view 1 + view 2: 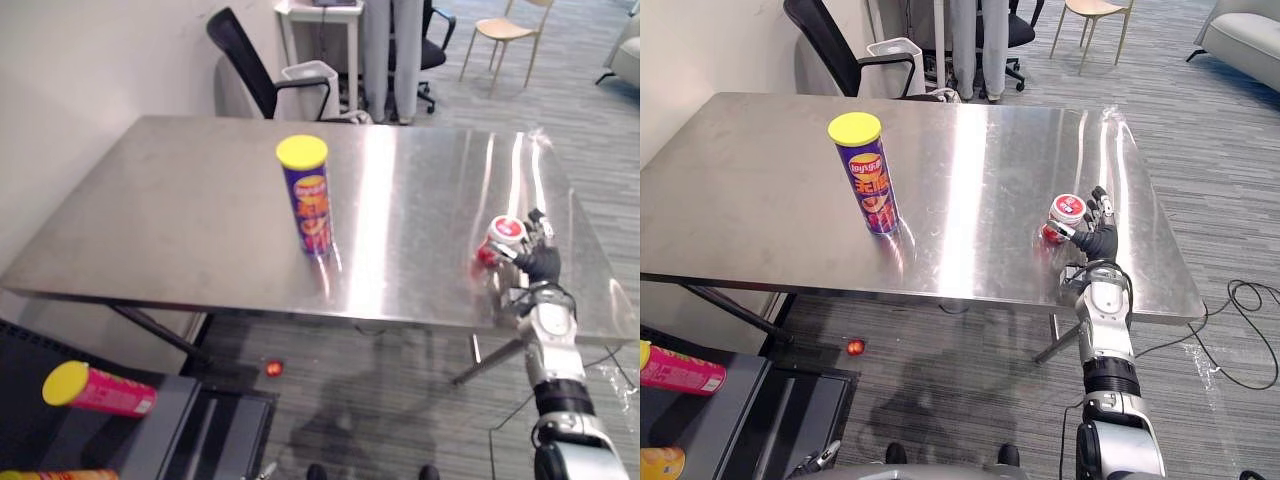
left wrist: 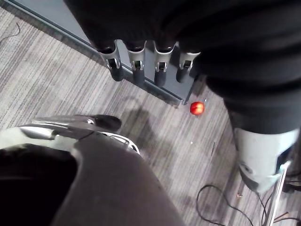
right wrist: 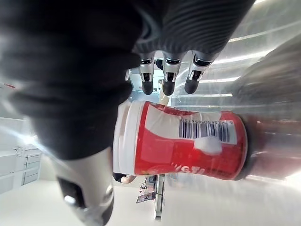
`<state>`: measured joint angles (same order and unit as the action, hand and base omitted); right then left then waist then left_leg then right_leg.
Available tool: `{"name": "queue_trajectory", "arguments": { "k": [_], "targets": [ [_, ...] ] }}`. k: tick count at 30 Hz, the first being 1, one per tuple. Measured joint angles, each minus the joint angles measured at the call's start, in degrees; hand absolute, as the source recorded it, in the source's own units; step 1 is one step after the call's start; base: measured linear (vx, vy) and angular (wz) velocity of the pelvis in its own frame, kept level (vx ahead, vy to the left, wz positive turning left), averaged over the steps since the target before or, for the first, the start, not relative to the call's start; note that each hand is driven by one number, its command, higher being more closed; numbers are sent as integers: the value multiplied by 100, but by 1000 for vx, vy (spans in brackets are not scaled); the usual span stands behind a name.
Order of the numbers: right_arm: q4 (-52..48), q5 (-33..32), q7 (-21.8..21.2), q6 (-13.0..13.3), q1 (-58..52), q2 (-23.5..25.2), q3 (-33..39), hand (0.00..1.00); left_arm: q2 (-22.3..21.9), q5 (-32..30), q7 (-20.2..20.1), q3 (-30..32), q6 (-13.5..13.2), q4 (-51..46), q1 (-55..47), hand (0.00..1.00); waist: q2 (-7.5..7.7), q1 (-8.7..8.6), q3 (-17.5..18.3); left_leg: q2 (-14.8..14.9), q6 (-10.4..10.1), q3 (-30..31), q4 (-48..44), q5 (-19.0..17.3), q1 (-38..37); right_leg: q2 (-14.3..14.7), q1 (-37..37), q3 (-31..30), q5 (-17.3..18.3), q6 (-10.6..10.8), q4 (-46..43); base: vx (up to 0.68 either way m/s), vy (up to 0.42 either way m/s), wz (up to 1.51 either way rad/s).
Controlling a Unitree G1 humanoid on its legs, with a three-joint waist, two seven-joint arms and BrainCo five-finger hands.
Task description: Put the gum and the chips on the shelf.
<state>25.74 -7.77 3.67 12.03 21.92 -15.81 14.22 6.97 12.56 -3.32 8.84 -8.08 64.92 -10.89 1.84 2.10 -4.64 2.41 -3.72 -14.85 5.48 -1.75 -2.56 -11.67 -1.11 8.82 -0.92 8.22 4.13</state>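
Below and in front of the steel table's [image 1: 760, 180] front-left corner stands a dark shelf unit [image 1: 190, 420]. A pink can with a yellow lid [image 1: 100, 390] lies on its side on the shelf unit, and part of a second, orange can [image 1: 660, 462] shows below the pink one. A small red round object [image 1: 273, 368] lies on the carpet under the table's front edge. The left hand [image 2: 137, 66] hangs over this carpet below table height, with its fingers [image 2: 162, 70] straight, relaxed and holding nothing. The right hand [image 1: 1098, 238] is raised over the table's front-right corner, just beside the gum tub [image 1: 1064, 212]. Its fingers [image 3: 170, 75] are extended along the tub's side and are not curled round it. The pictures do not show whether they touch the tub. The gum tub, red with a white lid, stands upright on the table top near the front-right edge. The chips can [image 1: 872, 185], purple with a yellow lid, stands upright left of the table's centre, well apart from the tub and from both hands. Neither item is on the shelf unit. Behind the table's far edge stand a black office chair [image 1: 245, 60] and a white waste bin [image 1: 310, 80]. Farther back, beyond the table's far-right corner, stands a wooden chair [image 1: 505, 35].
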Motion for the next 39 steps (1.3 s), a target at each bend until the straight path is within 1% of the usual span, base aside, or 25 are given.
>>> {"name": "queue_trajectory", "arguments": {
  "k": [4,8,15,19,25,27,31,32,34,38,39],
  "targets": [
    [99,2,4,-4,127,0,-10,100,-1,0,16,-13,-2,-4,0,0,-1,42,-6,-8,10,2,0,7,11,-7,9,12,-2,0,0,-24,-33,0],
    [218,3,5,-11,317,-1,-131,100,1,-28,39,-61,-1,-77,1,0,-17,43,-135,-8,13,0,1,16,13,-7,13,12,-2,0,0,-30,-39,-1],
    [218,18,-48,-14,394,0,-289,100,-4,-38,45,-71,-1,-127,6,0,-14,120,-147,-7,13,2,0,16,21,-6,13,26,-3,-1,7,-7,-34,0],
    [219,35,-68,-15,415,6,-375,100,-4,-39,51,-73,-1,-134,6,0,-13,130,-148,-7,13,17,0,17,18,-6,-6,44,-7,-7,14,-15,-37,2],
    [184,60,-154,-60,400,6,-379,100,-1,-112,53,-68,0,-164,5,0,-6,121,-152,-6,23,10,-1,24,8,5,-44,73,-131,-51,92,-21,-27,-1],
    [-329,96,-171,-128,107,5,-370,100,2,-264,54,-65,-1,-173,6,0,-4,109,-153,-6,38,101,-2,33,0,1,-99,160,-130,-50,72,-19,-37,17],
    [-1287,103,-183,-127,-331,3,-336,100,-1,-267,59,-52,-1,-185,-1,0,-9,69,-153,31,56,151,-3,46,-27,16,-29,195,-129,-49,-169,-15,-21,7],
    [-1646,106,-216,-125,-440,3,-321,100,2,-276,59,-45,2,-179,-12,0,-9,24,-153,26,67,156,-3,54,-32,5,-1,195,-129,-49,-250,0,0,0],
    [-2228,113,-338,-58,-661,3,-239,100,-5,-322,58,10,11,-173,-17,0,-4,-6,-152,-2,72,158,-4,56,-78,-29,0,190,-127,-47,-336,-21,1,0],
    [-2827,110,-460,45,-885,4,-132,100,-23,-444,52,152,24,-178,-11,0,8,-14,-150,-27,89,157,-2,64,-74,-67,12,177,-123,-43,-335,-32,-10,-2],
    [-2993,107,-535,76,-947,4,-100,100,-38,-478,45,223,65,-181,-11,0,10,-26,-149,-25,93,154,-2,67,-73,-66,17,172,-115,-34,-333,-46,-37,-6]
  ]
}}
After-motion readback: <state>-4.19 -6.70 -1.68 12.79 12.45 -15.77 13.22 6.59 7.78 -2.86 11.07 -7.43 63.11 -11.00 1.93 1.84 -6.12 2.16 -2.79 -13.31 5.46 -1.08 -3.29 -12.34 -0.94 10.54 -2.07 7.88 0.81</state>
